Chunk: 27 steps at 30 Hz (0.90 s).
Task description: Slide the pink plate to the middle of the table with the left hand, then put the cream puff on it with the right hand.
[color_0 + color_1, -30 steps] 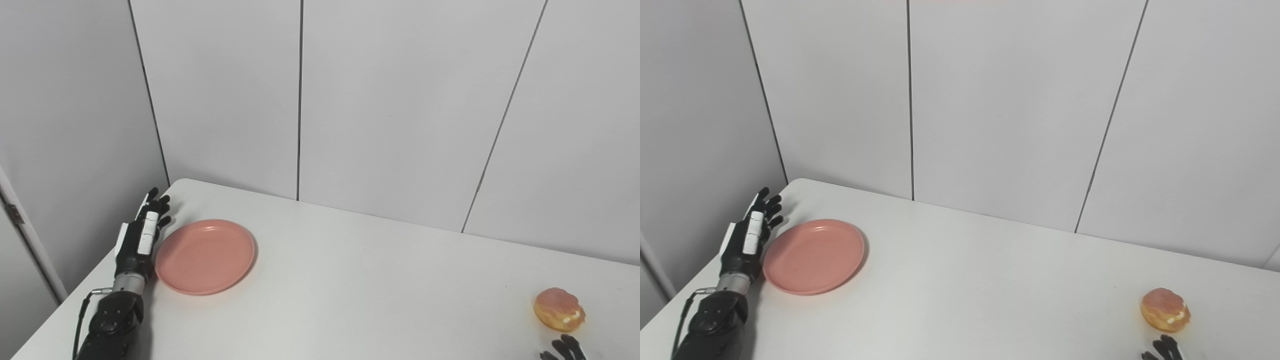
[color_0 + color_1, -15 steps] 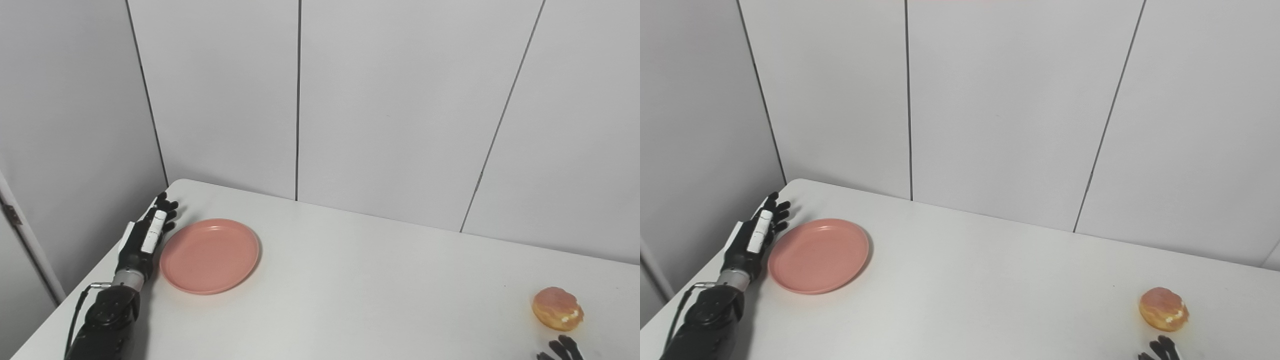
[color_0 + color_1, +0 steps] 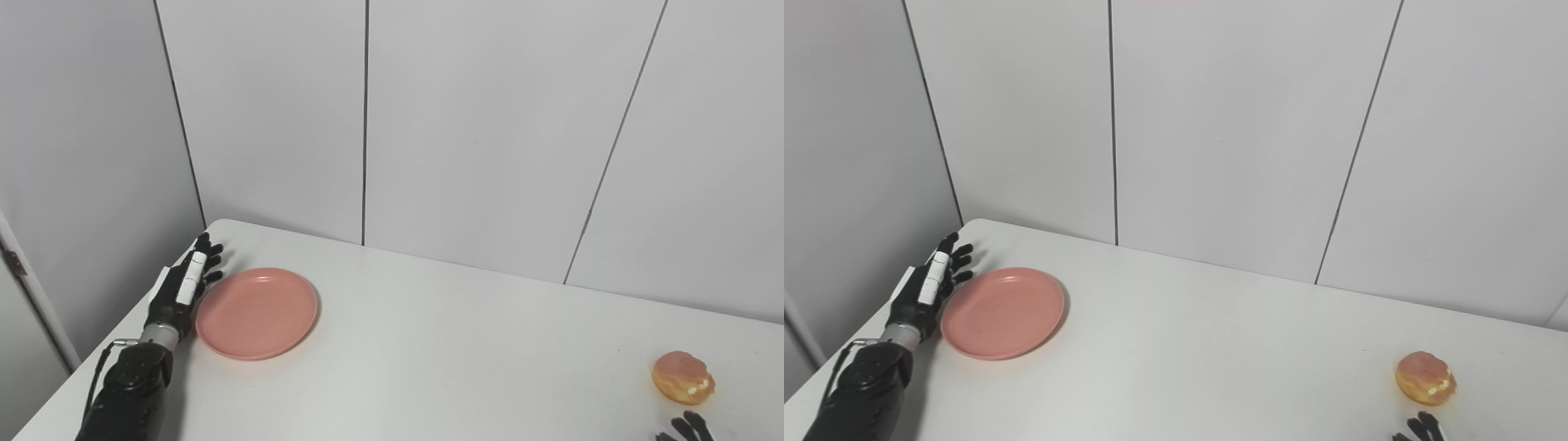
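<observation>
A pink plate [image 3: 257, 312] lies flat at the table's far left. My left hand [image 3: 182, 288] stands on edge against the plate's left rim, fingers stretched out and apart, holding nothing. The cream puff [image 3: 683, 378], golden with a pale filling, sits near the table's right front. Only the dark fingertips [image 3: 686, 426] of my right hand [image 3: 1420, 427] show at the bottom edge, just in front of the puff; the palm is out of frame.
The white table [image 3: 441, 343] ends at a rounded far-left corner close to the left hand. Grey wall panels [image 3: 478, 135] rise right behind the table's back edge, and a side wall stands at the left.
The left hand has moved a little forward and rightward along the plate's rim, and the plate has shifted slightly to the right. The cream puff and right fingertips stay put.
</observation>
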Tool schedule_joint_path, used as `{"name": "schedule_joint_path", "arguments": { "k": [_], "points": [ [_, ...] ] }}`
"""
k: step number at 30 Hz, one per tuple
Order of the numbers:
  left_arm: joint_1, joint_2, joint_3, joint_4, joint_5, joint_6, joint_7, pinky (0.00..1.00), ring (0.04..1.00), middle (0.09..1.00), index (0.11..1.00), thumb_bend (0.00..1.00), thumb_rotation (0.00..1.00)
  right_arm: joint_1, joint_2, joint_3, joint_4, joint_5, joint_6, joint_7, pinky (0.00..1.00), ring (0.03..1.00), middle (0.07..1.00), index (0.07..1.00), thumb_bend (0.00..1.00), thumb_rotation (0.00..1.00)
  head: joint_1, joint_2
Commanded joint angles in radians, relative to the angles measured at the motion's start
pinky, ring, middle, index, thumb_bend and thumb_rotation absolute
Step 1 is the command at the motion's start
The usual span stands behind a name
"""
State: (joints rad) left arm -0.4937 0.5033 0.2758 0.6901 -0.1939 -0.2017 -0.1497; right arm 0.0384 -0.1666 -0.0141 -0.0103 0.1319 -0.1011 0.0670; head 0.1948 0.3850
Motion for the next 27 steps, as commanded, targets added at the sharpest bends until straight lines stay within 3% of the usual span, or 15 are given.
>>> {"name": "schedule_joint_path", "arguments": {
  "k": [1, 13, 19, 27],
  "points": [
    [-0.022, 0.004, -0.009, -0.027, -0.017, -0.007, -0.027, 0.9, 0.954, 0.938, 0.989, 1.0, 0.96, 0.059, 0.005, 0.031, 0.024, -0.015, 0.097, 0.028, 0.83, 0.856, 0.924, 0.935, 0.76, 1.0, 0.0, 0.001],
    [-0.043, -0.037, -0.036, 0.098, -0.036, -0.054, -0.091, 0.92, 0.972, 0.945, 0.989, 1.0, 0.93, 0.063, 0.005, 0.037, 0.016, -0.014, 0.1, 0.025, 0.83, 0.854, 0.925, 0.935, 0.75, 1.0, -0.006, 0.007],
    [-0.028, -0.053, -0.053, 0.092, -0.052, -0.062, -0.123, 0.9, 0.959, 0.945, 1.0, 1.0, 0.92, 0.062, 0.004, 0.042, 0.02, -0.028, 0.093, 0.022, 0.83, 0.85, 0.921, 0.928, 0.76, 1.0, -0.009, 0.011],
    [0.001, -0.091, -0.07, 0.025, -0.044, -0.03, -0.087, 0.82, 0.911, 0.921, 0.983, 1.0, 0.92, 0.063, 0.004, 0.048, 0.013, -0.036, 0.098, 0.014, 0.81, 0.847, 0.919, 0.928, 0.78, 1.0, -0.012, 0.015]
  ]
}}
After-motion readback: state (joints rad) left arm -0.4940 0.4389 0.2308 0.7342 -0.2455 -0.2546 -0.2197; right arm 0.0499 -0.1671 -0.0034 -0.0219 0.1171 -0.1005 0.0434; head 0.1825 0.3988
